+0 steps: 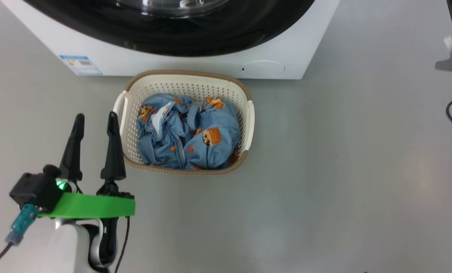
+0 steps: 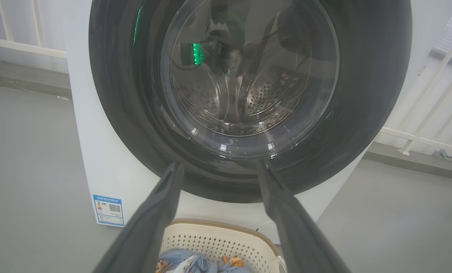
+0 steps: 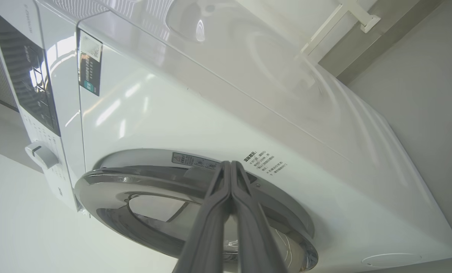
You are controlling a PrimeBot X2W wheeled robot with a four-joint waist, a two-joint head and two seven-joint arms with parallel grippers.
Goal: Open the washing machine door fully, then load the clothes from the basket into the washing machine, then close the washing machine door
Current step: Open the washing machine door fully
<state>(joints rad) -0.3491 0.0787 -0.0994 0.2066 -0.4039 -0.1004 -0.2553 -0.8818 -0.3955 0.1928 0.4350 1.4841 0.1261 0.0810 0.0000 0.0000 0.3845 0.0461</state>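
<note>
Right wrist view: right pincer [image 3: 230, 163], closed, is pointing at the rim of the washing machine door [image 3: 108, 212], sitting slightly ajar just ahead; left pincer [image 1: 96, 115] is hanging open beside the basket [image 1: 195, 85] of clothes [image 1: 188, 136].
</note>
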